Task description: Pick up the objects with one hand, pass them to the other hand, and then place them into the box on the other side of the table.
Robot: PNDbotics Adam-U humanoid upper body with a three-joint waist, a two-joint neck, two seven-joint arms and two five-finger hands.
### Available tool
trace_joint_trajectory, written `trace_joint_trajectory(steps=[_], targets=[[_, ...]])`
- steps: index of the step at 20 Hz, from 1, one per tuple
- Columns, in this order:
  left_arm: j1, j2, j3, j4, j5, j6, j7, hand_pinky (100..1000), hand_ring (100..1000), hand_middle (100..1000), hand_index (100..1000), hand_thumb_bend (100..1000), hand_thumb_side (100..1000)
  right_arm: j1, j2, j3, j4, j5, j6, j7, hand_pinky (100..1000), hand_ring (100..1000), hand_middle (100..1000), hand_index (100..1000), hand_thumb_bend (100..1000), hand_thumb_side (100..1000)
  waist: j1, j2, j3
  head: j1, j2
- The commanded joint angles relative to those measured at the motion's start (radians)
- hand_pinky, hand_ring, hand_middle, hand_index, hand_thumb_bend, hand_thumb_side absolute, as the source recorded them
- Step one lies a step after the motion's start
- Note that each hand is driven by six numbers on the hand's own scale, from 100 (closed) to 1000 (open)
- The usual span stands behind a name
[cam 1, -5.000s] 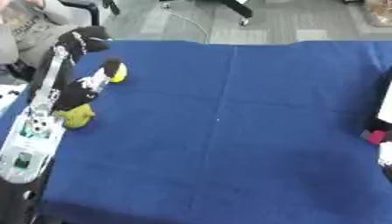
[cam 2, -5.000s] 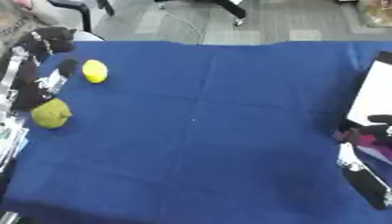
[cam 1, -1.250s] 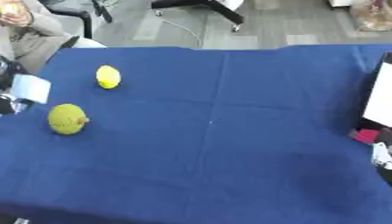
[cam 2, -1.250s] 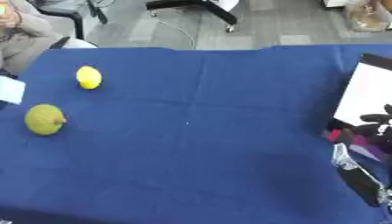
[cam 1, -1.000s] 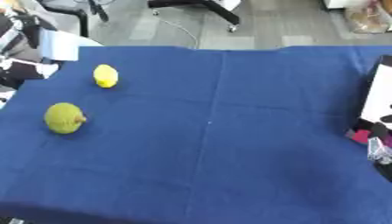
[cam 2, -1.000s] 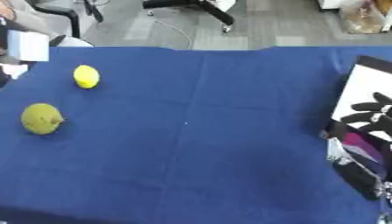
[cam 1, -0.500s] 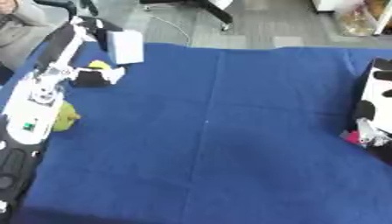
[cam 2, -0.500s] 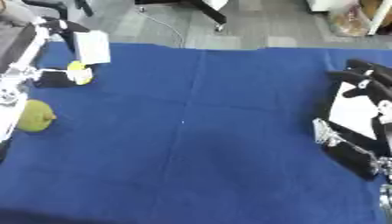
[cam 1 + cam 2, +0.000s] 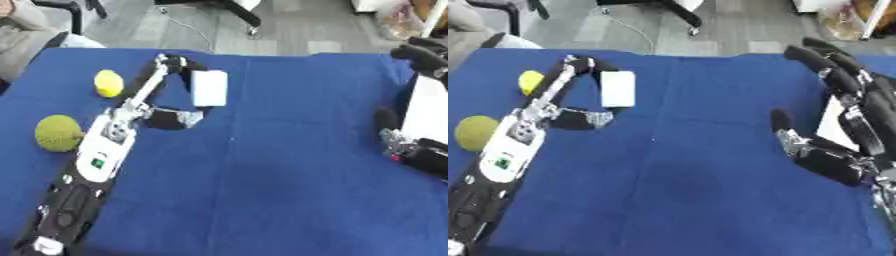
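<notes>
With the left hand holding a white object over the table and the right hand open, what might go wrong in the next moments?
1. The left hand holds the white object only near its bottom edge, so it may slip before the handover.
2. The open right hand is far across the blue table; a badly aligned pass could drop the object.
3. The left arm lies close to the green fruit and yellow fruit and may knock them.

Blue tablecloth; yellow lemon; seemingly olive-green fruit; white card.
</notes>
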State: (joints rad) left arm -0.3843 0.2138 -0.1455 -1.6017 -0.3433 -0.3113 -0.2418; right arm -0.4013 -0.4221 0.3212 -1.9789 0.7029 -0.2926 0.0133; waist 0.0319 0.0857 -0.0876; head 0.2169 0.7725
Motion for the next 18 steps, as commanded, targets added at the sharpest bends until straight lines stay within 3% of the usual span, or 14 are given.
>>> trace_joint_trajectory(steps=[1,9,18], targets=[[-0.031,-0.03,-0.066,-0.004,0.051,0.017,-0.048,664,449,422,467,100,100,-0.033,-0.034,0.007,-0.021,0.037,-0.018,0.047,899,990,902,993,329,200,-0.009,-0.001,0.005,-0.021,-0.002],[-0.083,-0.003,-0.128,-0.049,0.173,0.049,-0.149,674,459,432,476,100,100,-0.082,-0.042,0.03,-0.021,0.018,-0.048,0.12,921,978,890,982,370,237,-0.018,0.003,0.014,-0.053,-0.002],[-0.134,0.0,-0.14,-0.095,0.326,0.095,-0.172,677,462,436,481,100,100,-0.1,-0.03,0.037,-0.021,0.011,-0.049,0.153,913,960,858,971,358,247,-0.026,0.006,0.019,-0.071,-0.002]])
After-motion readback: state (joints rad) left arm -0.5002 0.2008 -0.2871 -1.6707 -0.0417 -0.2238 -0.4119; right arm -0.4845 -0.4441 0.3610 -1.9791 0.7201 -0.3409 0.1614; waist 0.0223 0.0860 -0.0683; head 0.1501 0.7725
